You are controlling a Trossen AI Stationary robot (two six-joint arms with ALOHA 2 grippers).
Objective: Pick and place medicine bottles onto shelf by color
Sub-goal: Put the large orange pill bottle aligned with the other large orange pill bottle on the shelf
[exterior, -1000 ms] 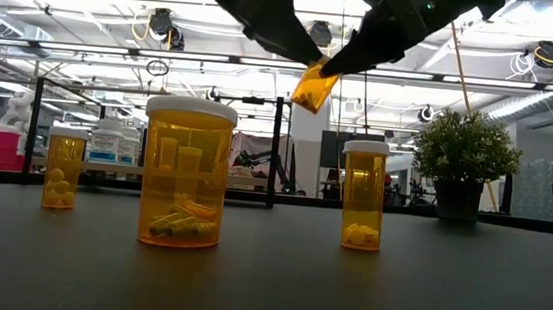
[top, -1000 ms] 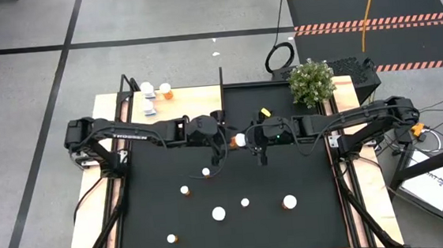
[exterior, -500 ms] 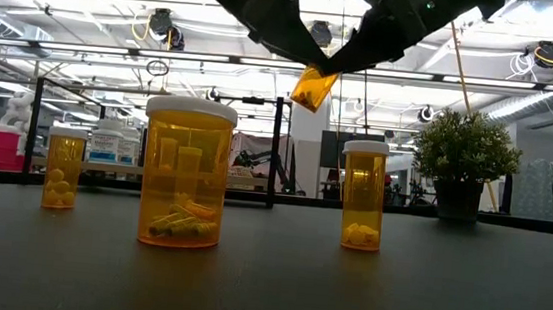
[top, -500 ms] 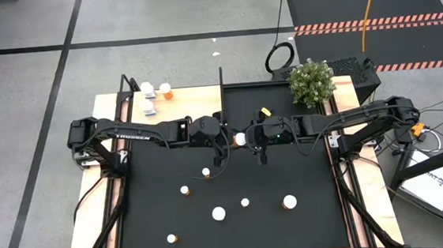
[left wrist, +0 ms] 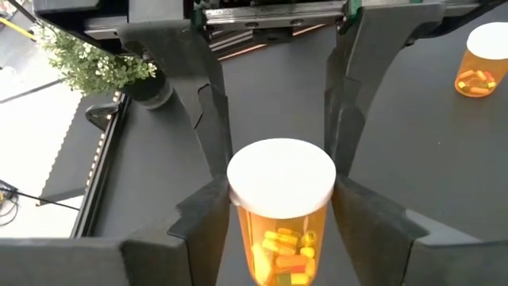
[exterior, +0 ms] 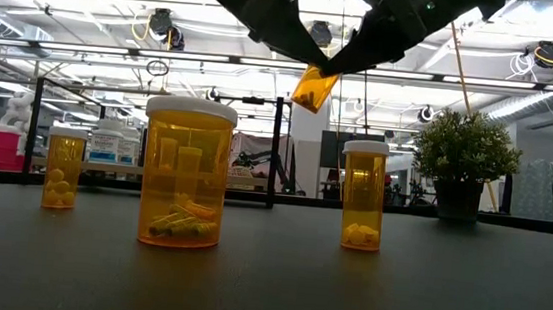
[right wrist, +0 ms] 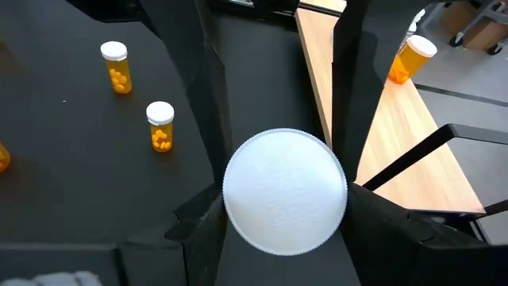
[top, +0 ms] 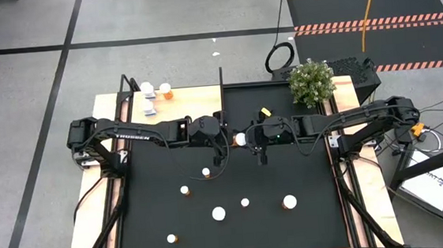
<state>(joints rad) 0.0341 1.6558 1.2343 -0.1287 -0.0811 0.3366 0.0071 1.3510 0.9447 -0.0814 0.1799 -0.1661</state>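
One orange medicine bottle with a white cap hangs tilted above the middle of the black mat. My left gripper and my right gripper meet at it from opposite sides, and both are shut on it. In the low view its orange bottom sticks out below the two grippers. Several more orange bottles stand upright on the mat. The shelf lies at the far left and carries two white bottles and an orange one. My left gripper pinches the bottle's orange body just under the cap between its two fingers, coming slanting down from the table's left. The bottle is clear of the mat and tilted. My right gripper has its two fingers on opposite sides of the cap end, coming slanting down from the table's right. The round cap top faces its wrist camera. The cap hides the exact place of contact.
A potted plant stands at the mat's far right corner. Thin black posts rise along the far edge. In the low view a wide bottle and two narrow ones stand under the grippers, and the mat's right part is bare.
My left gripper has shut on the bottle that my right gripper holds; its fingers stood wider a second ago. Both arms and the bottle have kept their place.
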